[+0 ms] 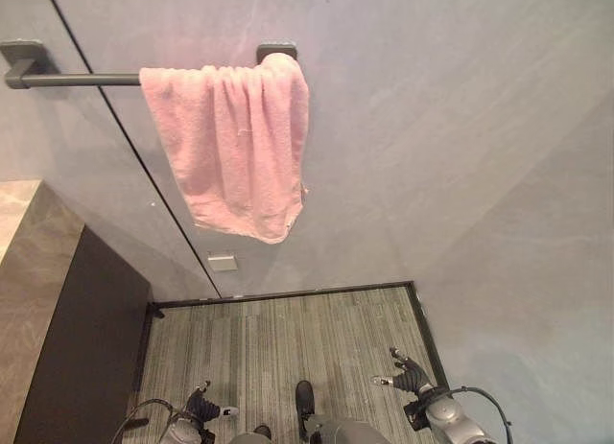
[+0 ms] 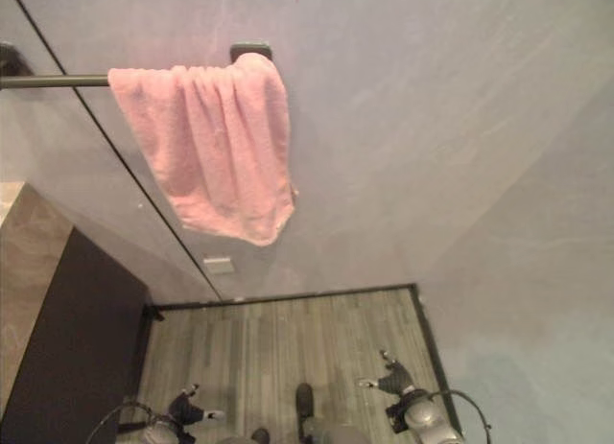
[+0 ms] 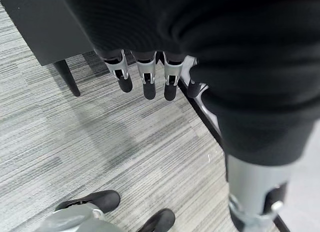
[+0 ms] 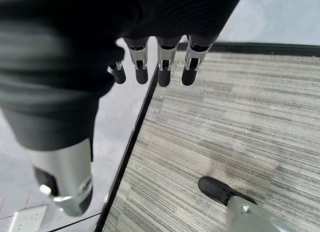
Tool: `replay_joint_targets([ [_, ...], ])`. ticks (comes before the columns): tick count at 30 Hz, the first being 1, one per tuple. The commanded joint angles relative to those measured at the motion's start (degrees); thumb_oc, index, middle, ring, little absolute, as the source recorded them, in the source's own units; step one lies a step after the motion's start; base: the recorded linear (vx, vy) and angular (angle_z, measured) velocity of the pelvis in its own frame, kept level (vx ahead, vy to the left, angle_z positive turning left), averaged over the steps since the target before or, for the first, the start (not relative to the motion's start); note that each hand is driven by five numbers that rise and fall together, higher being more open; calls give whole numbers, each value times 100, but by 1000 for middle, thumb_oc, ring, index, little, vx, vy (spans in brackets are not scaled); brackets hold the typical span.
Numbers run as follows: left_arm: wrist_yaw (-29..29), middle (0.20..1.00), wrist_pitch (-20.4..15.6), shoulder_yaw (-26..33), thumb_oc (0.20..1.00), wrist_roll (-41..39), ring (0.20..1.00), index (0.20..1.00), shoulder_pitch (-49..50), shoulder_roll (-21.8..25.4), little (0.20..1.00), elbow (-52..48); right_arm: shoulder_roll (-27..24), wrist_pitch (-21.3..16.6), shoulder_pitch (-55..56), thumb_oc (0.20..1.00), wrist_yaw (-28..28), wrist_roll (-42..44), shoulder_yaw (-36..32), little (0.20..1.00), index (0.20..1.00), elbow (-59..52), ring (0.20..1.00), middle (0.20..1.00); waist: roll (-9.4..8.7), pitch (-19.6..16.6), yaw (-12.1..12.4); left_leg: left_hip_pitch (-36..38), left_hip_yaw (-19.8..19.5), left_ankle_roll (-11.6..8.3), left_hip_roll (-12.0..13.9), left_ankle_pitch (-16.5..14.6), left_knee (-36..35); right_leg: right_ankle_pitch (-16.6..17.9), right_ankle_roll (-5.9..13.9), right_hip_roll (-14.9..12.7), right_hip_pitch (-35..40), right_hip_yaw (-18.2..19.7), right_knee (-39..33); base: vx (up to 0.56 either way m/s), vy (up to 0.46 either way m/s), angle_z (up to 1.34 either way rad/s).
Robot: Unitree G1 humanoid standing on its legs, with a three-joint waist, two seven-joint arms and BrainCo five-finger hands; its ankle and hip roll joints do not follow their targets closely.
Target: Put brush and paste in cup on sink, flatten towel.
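**Hands low, towel bunched on the rail**

Grey striped flooring (image 1: 288, 348) runs underfoot, edged by a dark skirting line where it meets the pale grey wall (image 1: 460, 128). Nearest in, both hands hang low over that floor. The left hand (image 1: 203, 404) sits at the lower left of the head view, and its wrist camera shows the fingers (image 3: 145, 79) pointing straight down in a relaxed row, nothing between them. The right hand (image 1: 408, 374) mirrors it at the lower right, fingers (image 4: 162, 66) likewise straight and loose, holding nothing, with the thumb set a little apart.

Further out on the left stands a dark cabinet (image 1: 86, 338) topped by a marbled stone counter (image 1: 24, 271); whether that carries the sink cannot be told from here. A small white wall plate (image 1: 222, 262) sits low on the wall just above the skirting.

Farthest up, the pink towel (image 1: 235, 142) drapes over a dark towel rail (image 1: 77, 79), gathered toward the rail's right bracket, folds crowding its upper edge and its hem hanging slanted.

Judging by that, the flattening is not yet done: the cloth needs spreading along the rail. Both hands are well apart from it and would have to rise a long way.
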Motion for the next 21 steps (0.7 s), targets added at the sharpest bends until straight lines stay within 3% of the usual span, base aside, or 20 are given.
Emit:
replay_joint_targets([
  [1,197,1000,-90,140,1000,156,1000,1000,-56,331,1000,-65,1,-101,-38,1000,-218,234,-351,1000,1000,-184,1000,1000,-8,-10,-303,74,1688,253,570,327,-383,-610,655,-318,234,-11,554,40,130,160],
  [4,318,1000,-144,72,1000,107,1000,1000,-134,343,1000,-141,70,-164,111,1000,-211,661,-621,1000,1000,-98,1000,1000,-21,-113,-366,-392,1862,3,1228,990,-836,-583,789,-663,266,-88,520,72,219,60],
  [5,333,1000,-153,71,1000,56,1000,1000,-134,337,1000,-200,50,-165,111,1000,-224,605,-596,1000,1000,-48,1000,1000,-14,-110,-318,-515,1743,-41,1367,1121,-938,-621,796,-700,321,-57,522,152,249,77],
  [6,355,1000,-160,80,1000,20,1000,1000,-130,336,1000,-215,14,-152,100,1000,-228,528,-548,1000,1000,-83,1000,1000,12,-95,-275,-544,1591,-91,1453,1220,-1039,-674,804,-707,377,4,539,154,238,53],
  [8,375,1000,-150,27,1000,44,1000,1000,-169,327,1000,-253,-53,-137,82,1000,-215,531,-574,1000,1000,-67,1000,1000,94,-75,-272,-452,1658,-184,1541,1350,-1100,-724,828,-734,462,81,589,108,308,-23],
  [13,249,1000,-198,26,1000,16,1000,1000,-51,330,1000,-364,-136,-73,-80,1000,-229,417,-750,1000,1000,48,1000,1000,81,-126,-248,-420,1597,45,1129,695,-408,-556,1071,-1187,513,537,655,80,361,-72],
  [16,236,1000,-209,55,1000,-6,1000,1000,-16,383,1000,-478,-91,-63,-92,1000,-241,505,-879,1000,1000,-5,1000,1000,62,-123,-225,-408,1685,161,984,476,-220,-462,1143,-1386,498,637,715,63,338,-119],
  [17,246,1000,-205,89,1000,17,1000,1000,2,438,1000,-558,-60,-52,-175,1000,-284,553,-950,1000,1000,40,1000,1000,51,-91,-200,-417,1713,298,801,324,-81,-65,1152,-1606,433,705,797,19,205,-22],
  [18,245,1000,-204,89,1000,17,1000,1000,1,440,1000,-560,-59,-52,-177,1000,-284,553,-949,1000,1000,41,1000,1000,50,-90,-196,-418,1718,300,801,319,-75,-63,1154,-1607,433,710,794,-4,363,-32],
  [19,270,1000,-225,112,1000,-29,1000,1000,43,490,1000,-632,-25,-60,-293,1000,-338,550,-936,1000,1000,-6,1000,1000,51,-17,-145,-373,1828,344,748,294,-129,289,1161,-1675,295,622,833,-49,257,-19],
  [21,255,1000,-206,157,1000,-36,1000,1000,146,522,1000,-752,21,-87,-385,1000,-382,529,-902,1000,1000,-127,1000,1000,119,56,44,-268,2042,361,800,284,-234,171,1079,-1829,217,-433,893,-40,307,-27],
])
